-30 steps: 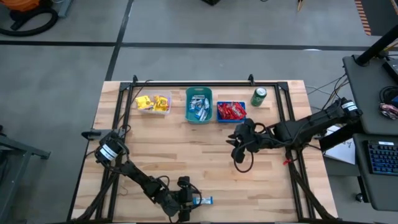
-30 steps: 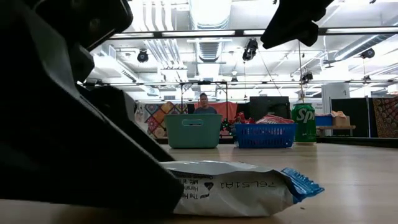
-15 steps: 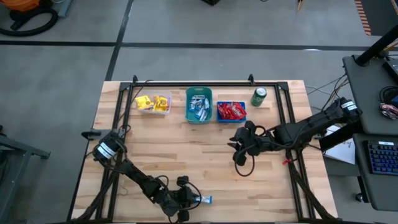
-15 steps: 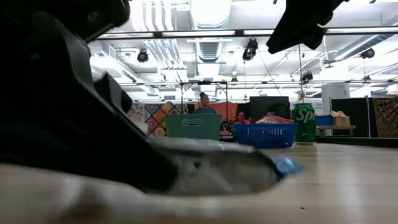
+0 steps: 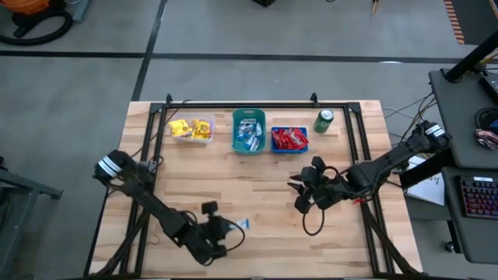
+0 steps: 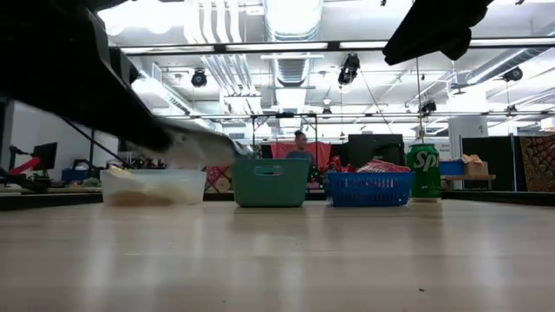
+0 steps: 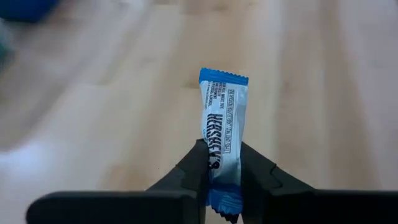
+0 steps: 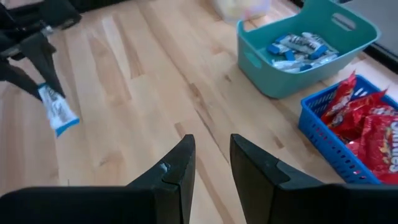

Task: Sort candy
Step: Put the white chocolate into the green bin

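Observation:
A white candy with blue ends (image 7: 222, 112) sits in my shut left gripper (image 7: 222, 165), above the near middle of the wooden table (image 5: 242, 224). The right wrist view shows it too (image 8: 59, 112). My right gripper (image 8: 211, 155) hovers right of centre (image 5: 298, 187), its fingers slightly apart with nothing between them. Along the far edge stand a clear bin of yellow candy (image 5: 191, 129), a teal bin of blue-white candy (image 5: 249, 131) and a blue basket of red candy (image 5: 289, 139). My left gripper pinches the candy between its two fingers near one blue crimped end (image 7: 224, 198). The rest of the wrapper sticks out past the fingertips (image 7: 202, 163). The candy is lifted clear of the table and hangs slanting below the fingers (image 8: 43, 65).
A green drink can (image 5: 324, 120) stands right of the blue basket. A black frame (image 5: 241, 105) runs along the table's far edge and sides. A person (image 6: 300, 143) shows far behind the bins. Bare wood lies between the two grippers.
My left gripper has shut on the candy, which lay on the table by the near edge. It has lifted the candy clear and carried it up and toward the far edge. My right gripper has drifted a little toward the near edge.

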`<state>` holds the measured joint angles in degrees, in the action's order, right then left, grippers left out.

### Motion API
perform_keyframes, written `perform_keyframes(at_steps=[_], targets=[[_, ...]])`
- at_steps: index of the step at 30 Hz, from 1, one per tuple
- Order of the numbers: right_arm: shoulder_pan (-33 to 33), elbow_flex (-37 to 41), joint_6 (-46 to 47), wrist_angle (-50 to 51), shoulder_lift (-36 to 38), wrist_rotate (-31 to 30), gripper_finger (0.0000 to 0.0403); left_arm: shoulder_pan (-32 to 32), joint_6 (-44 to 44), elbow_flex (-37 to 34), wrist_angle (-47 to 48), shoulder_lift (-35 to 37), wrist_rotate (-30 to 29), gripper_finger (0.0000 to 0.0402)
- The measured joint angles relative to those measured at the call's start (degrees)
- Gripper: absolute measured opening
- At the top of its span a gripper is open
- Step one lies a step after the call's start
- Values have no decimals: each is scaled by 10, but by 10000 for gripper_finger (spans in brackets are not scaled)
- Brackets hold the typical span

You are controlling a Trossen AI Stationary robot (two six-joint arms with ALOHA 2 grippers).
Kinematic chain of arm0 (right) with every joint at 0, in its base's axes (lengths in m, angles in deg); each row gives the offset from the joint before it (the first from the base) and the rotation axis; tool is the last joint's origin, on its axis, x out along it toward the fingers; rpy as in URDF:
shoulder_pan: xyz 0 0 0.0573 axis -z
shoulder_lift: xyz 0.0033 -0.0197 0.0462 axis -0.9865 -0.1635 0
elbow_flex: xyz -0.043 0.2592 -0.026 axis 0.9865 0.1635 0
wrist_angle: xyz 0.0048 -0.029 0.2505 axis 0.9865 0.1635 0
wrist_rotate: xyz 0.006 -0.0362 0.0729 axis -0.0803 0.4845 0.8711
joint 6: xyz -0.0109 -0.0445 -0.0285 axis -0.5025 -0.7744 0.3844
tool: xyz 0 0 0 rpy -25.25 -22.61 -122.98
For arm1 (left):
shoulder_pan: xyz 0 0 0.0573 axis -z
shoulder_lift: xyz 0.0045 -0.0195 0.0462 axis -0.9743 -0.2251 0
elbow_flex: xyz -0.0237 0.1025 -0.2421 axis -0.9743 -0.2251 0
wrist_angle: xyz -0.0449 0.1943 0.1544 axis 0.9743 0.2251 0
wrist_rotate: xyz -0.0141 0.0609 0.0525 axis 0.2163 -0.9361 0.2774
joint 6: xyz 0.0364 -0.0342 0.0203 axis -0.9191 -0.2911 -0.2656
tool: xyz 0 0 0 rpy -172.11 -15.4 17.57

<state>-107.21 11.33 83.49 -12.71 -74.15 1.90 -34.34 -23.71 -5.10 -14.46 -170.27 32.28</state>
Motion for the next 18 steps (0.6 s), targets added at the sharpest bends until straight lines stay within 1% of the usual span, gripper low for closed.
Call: perform_keyframes(at_steps=[2, 5, 7, 10, 15, 18], targets=[[-3, 10, 5, -13, 0, -11, 93, 0, 13, 0, 49, 22, -25, 39], [-3, 33, 3, -51, 0, -11, 93, -2, 27, 0, 105, 52, -55, 39], [-3, 52, 3, -83, 0, -11, 93, -6, 31, 0, 131, 69, -79, 40], [-3, 75, 4, -115, 0, -10, 93, -27, 26, 0, 145, 95, -111, 40], [-3, 79, 5, -129, 0, -10, 93, -92, -29, 0, 166, 129, -118, 40], [-3, 79, -1, -135, 0, -11, 93, -153, -105, 0, 170, 138, -115, 40]])
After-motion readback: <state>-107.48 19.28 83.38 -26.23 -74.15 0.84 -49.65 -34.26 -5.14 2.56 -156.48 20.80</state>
